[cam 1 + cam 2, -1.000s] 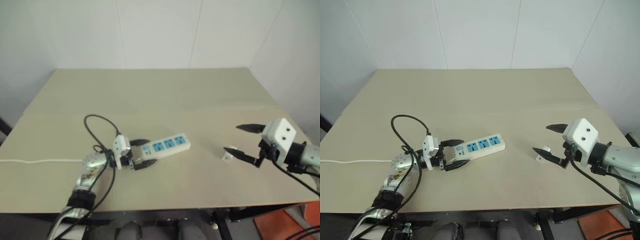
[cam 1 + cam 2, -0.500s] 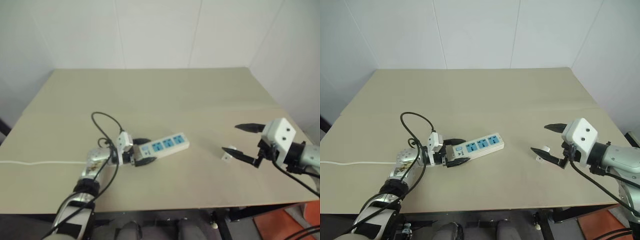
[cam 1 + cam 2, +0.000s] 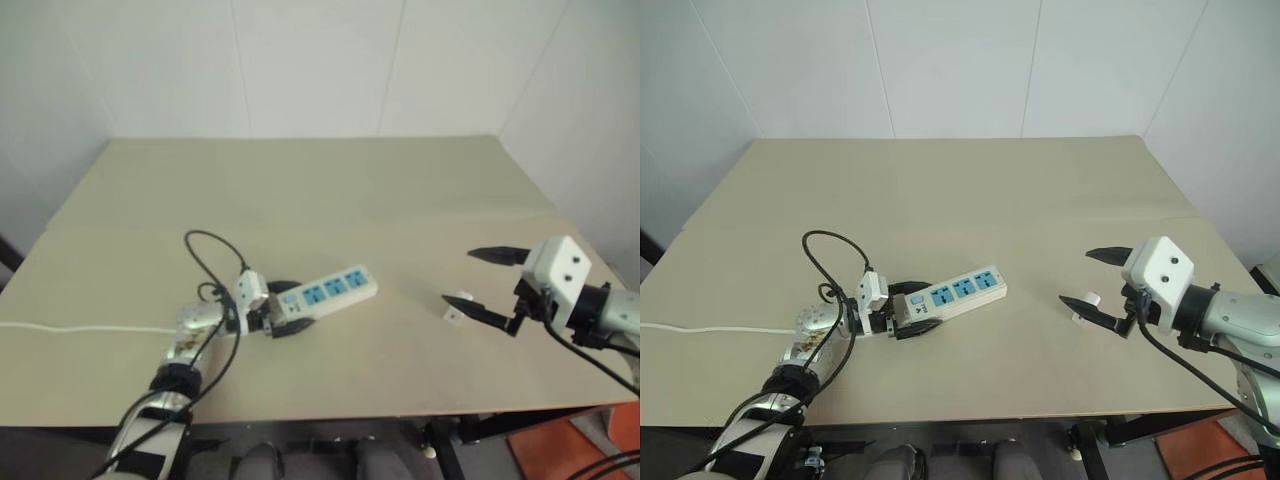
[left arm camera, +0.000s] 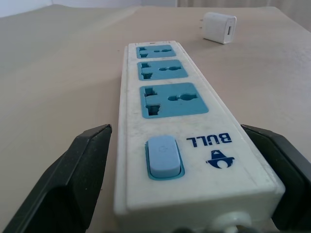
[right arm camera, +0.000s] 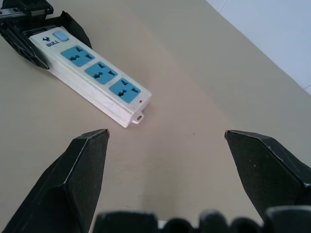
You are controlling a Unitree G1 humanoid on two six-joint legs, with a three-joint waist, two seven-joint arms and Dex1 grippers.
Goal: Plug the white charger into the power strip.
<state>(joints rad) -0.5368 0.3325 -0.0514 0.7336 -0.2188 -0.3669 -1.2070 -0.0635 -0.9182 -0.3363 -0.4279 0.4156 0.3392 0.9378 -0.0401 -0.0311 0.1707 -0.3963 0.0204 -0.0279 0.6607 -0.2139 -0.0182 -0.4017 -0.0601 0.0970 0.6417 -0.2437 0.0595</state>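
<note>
Charger: the white charger (image 3: 456, 308) lies on the table (image 3: 330, 190) at the right of the head view, lower middle, well apart from the strip. In the left wrist view it sits beyond the strip's far end, prongs pointing sideways.
Power strip: the power strip (image 3: 325, 292) lies flat, left of centre, running diagonally — three blue sockets in a row, a blue switch at the near-left end, its white cord (image 3: 80, 326) trailing off to the left edge.
Left gripper: the left gripper (image 3: 285, 307) is at the switch end of the strip, fingers spread wide, one on each side of the bar; a gap shows on the left side only in the wrist view, so nothing is clamped.
Right gripper: the right gripper (image 3: 488, 285) hangs at the right of the frame, fingers wide apart and holding nothing — its lower finger is well above the table, not touching the charger.
Black cable: a black cable (image 3: 205, 262) loops above the left arm.
</note>
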